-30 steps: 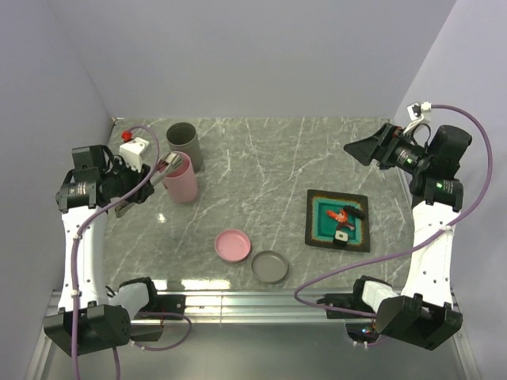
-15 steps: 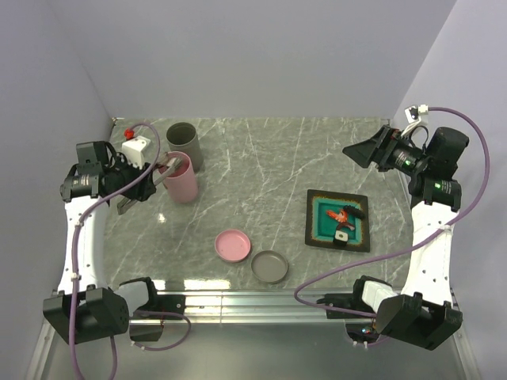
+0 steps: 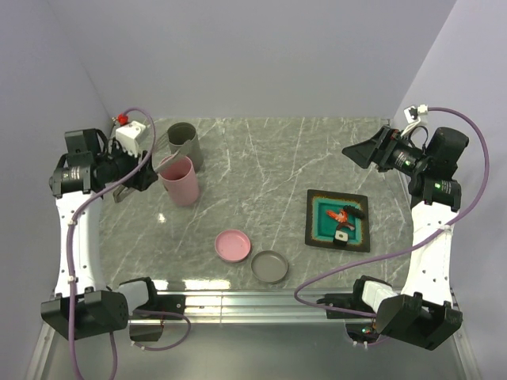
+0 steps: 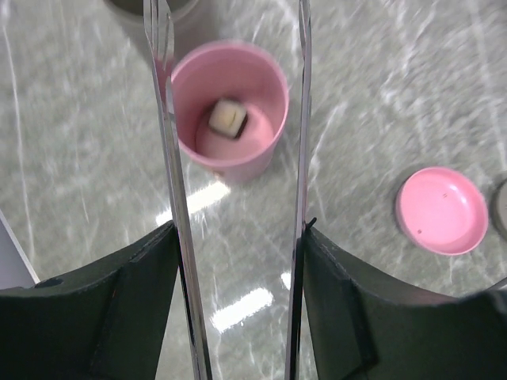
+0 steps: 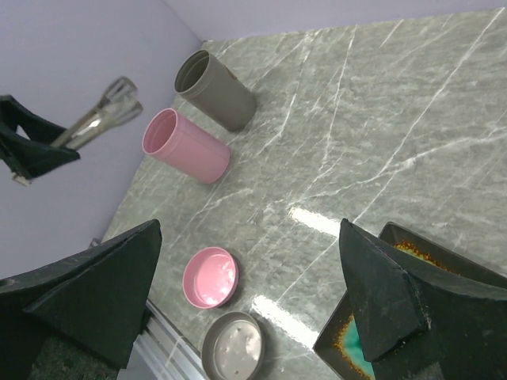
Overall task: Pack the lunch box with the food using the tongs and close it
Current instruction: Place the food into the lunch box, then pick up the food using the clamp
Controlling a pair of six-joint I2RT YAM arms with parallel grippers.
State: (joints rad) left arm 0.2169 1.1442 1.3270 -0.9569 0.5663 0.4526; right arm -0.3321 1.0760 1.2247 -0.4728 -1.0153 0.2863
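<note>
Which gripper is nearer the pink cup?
Left. The left gripper, holding the tongs, hovers right by the pink cup; the right gripper is open, far across the table.

Your left end effector [image 4: 238, 245] is gripping the tongs [image 4: 173, 158] between its fingers; your right end effector [image 5: 249, 237] is hovering wide open.

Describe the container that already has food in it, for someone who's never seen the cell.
On the grey marble table, look to the far left corner, where two tall open cups stand close together. It is the pink plastic cup, nearer the arms than the grey cup, with a small white dark-centred block lying at its bottom.
</note>
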